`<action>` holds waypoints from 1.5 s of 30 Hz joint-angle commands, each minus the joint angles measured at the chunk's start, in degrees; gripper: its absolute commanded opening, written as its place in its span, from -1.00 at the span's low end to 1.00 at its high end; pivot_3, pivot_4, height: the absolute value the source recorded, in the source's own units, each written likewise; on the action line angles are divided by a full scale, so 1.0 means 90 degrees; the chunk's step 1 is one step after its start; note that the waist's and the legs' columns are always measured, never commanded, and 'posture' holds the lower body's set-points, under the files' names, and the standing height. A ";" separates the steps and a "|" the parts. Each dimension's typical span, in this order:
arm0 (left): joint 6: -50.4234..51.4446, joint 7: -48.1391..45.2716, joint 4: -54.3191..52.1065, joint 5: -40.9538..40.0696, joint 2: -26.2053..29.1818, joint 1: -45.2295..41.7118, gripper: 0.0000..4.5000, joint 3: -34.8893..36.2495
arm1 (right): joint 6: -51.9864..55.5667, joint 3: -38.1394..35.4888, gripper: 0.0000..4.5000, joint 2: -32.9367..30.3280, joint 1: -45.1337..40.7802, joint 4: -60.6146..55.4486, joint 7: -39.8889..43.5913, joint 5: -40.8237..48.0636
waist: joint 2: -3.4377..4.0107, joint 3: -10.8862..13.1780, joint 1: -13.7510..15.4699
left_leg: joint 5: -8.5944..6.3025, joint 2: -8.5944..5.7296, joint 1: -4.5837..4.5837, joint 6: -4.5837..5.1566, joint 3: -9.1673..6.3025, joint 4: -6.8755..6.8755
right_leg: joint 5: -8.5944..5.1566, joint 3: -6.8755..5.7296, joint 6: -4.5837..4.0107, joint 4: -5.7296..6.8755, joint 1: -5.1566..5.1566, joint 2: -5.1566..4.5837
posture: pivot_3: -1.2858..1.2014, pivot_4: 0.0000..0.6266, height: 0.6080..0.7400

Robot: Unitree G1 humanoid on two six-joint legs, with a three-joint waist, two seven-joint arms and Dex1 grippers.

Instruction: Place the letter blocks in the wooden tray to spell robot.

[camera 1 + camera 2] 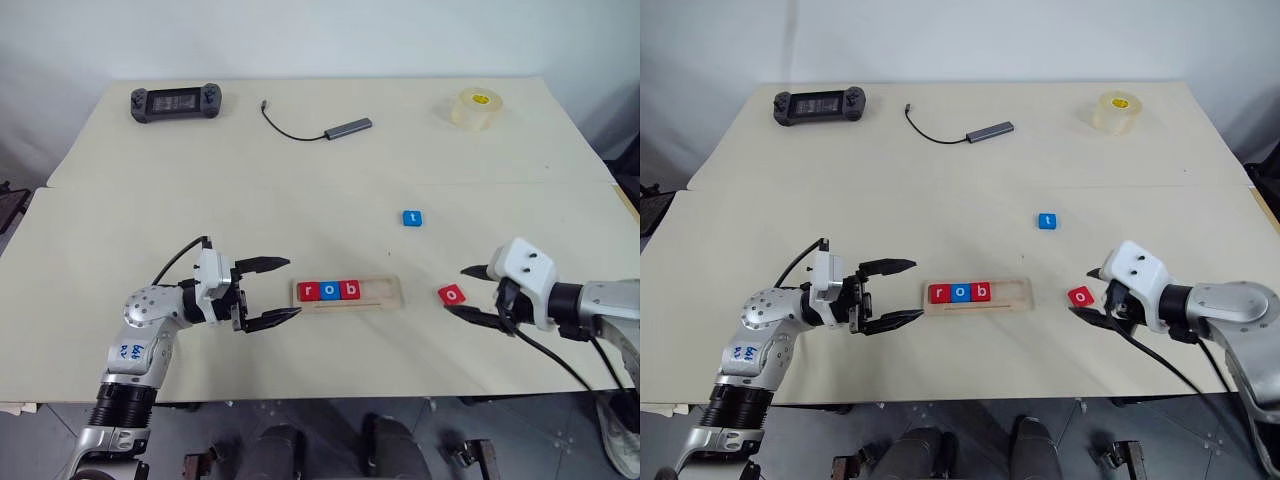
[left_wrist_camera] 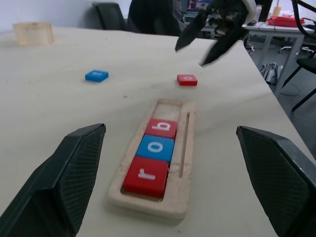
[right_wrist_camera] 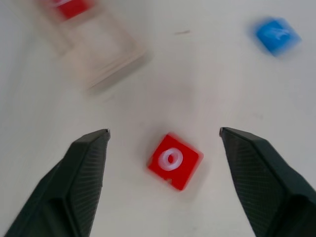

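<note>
The wooden tray (image 1: pixel 386 292) lies near the table's front edge. In it, three letter blocks sit side by side from its left end: red r (image 1: pixel 308 291), blue o (image 1: pixel 329 291), red b (image 1: pixel 350 290). Its right part is bare. A red o block (image 1: pixel 452 294) lies flat on the table just right of the tray. A blue t block (image 1: pixel 412 217) lies farther back. My left gripper (image 1: pixel 294 288) is open just off the tray's left end, pointing along it. My right gripper (image 3: pixel 164 132) is open, its fingers up above the red o block (image 3: pixel 174 160) and empty.
A black game controller (image 1: pixel 176 102) lies at the back left. A grey hub with a black cable (image 1: pixel 347 128) is at the back middle, and a roll of clear tape (image 1: pixel 474 108) at the back right. The table's front edge runs just below both grippers.
</note>
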 commanded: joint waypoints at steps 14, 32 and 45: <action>0.0505 0.0479 -0.1411 -0.0289 0.0333 0.0799 1.00 0.0340 | -0.4606 0.2077 0.65 0.0774 -0.3345 0.5605 0.2348 -0.1741 | -0.0003 0.0004 0.0019 | -0.0002 0.0007 -0.0007 -0.0009 -0.0059 0.0029 | 0.0002 -0.0054 0.0002 -0.0035 0.0048 -0.0007 | 0.03 -0.52 1.00; 0.0595 0.0389 -0.1446 -0.0348 0.0354 0.0753 1.00 0.0220 | -0.5355 0.2360 0.65 0.0603 -0.3860 0.6458 0.3046 -0.1896 | -0.0001 0.0003 0.0018 | -0.0005 0.0005 0.0007 -0.0013 -0.0074 0.0037 | 0.0003 -0.0071 0.0002 -0.0047 0.0077 -0.0009 | 0.03 -0.52 1.00; 0.0570 0.0399 -0.1356 -0.0326 0.0302 0.0668 1.00 0.0178 | -0.5459 0.2460 -0.34 0.0591 -0.3757 0.6386 0.3045 -0.1821 | -0.0003 0.0002 0.0005 | -0.0005 0.0005 0.0013 -0.0014 -0.0072 0.0047 | 0.0004 -0.0068 0.0003 -0.0052 0.0082 -0.0010 | 0.03 -0.52 1.00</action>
